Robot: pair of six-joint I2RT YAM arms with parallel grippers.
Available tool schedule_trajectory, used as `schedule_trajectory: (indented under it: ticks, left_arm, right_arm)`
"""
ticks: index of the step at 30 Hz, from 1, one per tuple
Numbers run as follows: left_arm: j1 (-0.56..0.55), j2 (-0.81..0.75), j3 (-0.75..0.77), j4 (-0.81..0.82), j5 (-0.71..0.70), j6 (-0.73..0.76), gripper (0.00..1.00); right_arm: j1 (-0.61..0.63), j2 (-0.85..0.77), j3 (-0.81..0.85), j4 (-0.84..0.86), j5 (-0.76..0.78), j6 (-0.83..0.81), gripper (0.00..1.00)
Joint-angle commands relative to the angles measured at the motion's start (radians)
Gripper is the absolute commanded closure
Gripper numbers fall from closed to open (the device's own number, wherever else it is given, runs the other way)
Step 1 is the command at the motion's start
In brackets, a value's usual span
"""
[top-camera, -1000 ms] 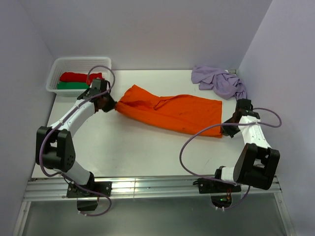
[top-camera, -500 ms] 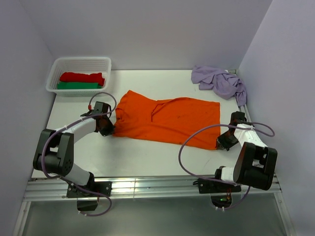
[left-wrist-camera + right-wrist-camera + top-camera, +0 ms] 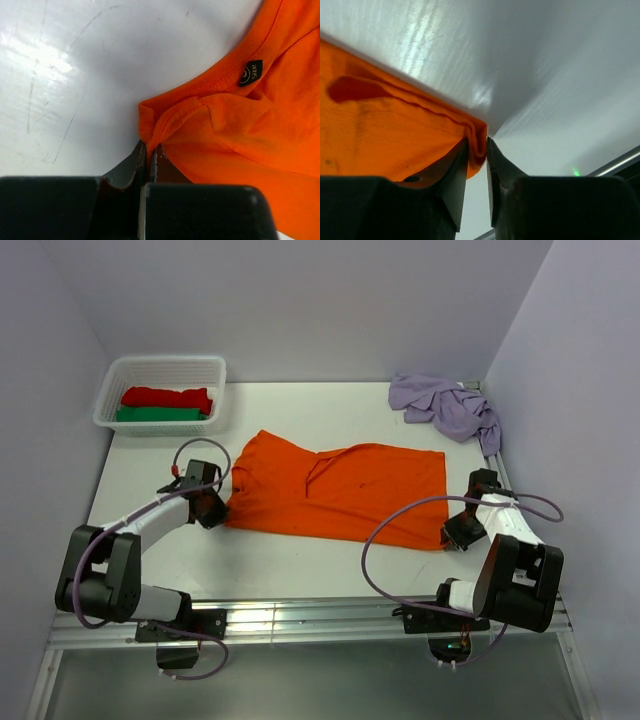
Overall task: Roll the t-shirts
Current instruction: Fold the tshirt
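The orange t-shirt (image 3: 340, 490) lies spread across the middle of the white table, its collar end to the left. My left gripper (image 3: 222, 508) is shut on the shirt's left corner beside the collar; the left wrist view shows the fingertips (image 3: 148, 146) pinching a fold of orange cloth (image 3: 250, 130) just below the black size tag (image 3: 250, 73). My right gripper (image 3: 450, 532) holds the near right corner of the shirt, and in the right wrist view the hem (image 3: 380, 135) bunches between its jaws (image 3: 477, 142). The lilac t-shirt (image 3: 445, 405) lies crumpled at the back right corner.
A white basket (image 3: 160, 365) at the back left holds a red and a green rolled cloth. Purple cables loop over both arms. The metal rail (image 3: 320, 615) runs along the near table edge, and the walls stand close on both sides.
Both grippers have drawn the orange t-shirt toward the near edge and lowered it, so it now lies flatter and wider. The left gripper came away from the basket.
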Motion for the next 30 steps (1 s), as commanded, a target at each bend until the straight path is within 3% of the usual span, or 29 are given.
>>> schedule_trajectory:
  ticks: [1, 3, 4, 6, 9, 17, 23, 30]
  left_arm:
    - [0.0, -0.051, -0.041, -0.044, -0.034, -0.033, 0.97]
    - [0.0, -0.065, -0.05, -0.047, -0.034, -0.042, 0.87]
    - [0.0, -0.076, -0.051, -0.054, -0.036, -0.044, 0.74]
    - [0.0, -0.085, -0.044, -0.065, -0.038, -0.042, 0.63]
    - [0.0, -0.096, -0.012, -0.114, -0.061, -0.03, 0.57]
    - [0.022, -0.086, 0.253, -0.28, -0.114, 0.033, 0.5]
    - [0.034, 0.018, 0.462, -0.266, -0.052, 0.108, 0.5]
    - [0.045, 0.206, 0.608, -0.17, 0.076, 0.189, 0.54]
  right_arm:
    - [-0.007, -0.028, 0.027, -0.04, 0.055, 0.018, 0.67]
    - [-0.007, -0.031, 0.036, -0.047, 0.057, 0.014, 0.59]
    - [-0.007, -0.031, 0.039, -0.048, 0.057, 0.011, 0.54]
    - [-0.007, -0.031, 0.054, -0.051, 0.058, 0.0, 0.54]
    - [-0.007, -0.046, 0.088, -0.063, 0.057, -0.018, 0.53]
    - [0.068, -0.118, 0.223, -0.047, -0.025, -0.067, 0.5]
    - [0.344, -0.062, 0.289, 0.102, -0.109, 0.02, 0.51]
    - [0.625, 0.159, 0.403, 0.318, -0.199, 0.098, 0.65]
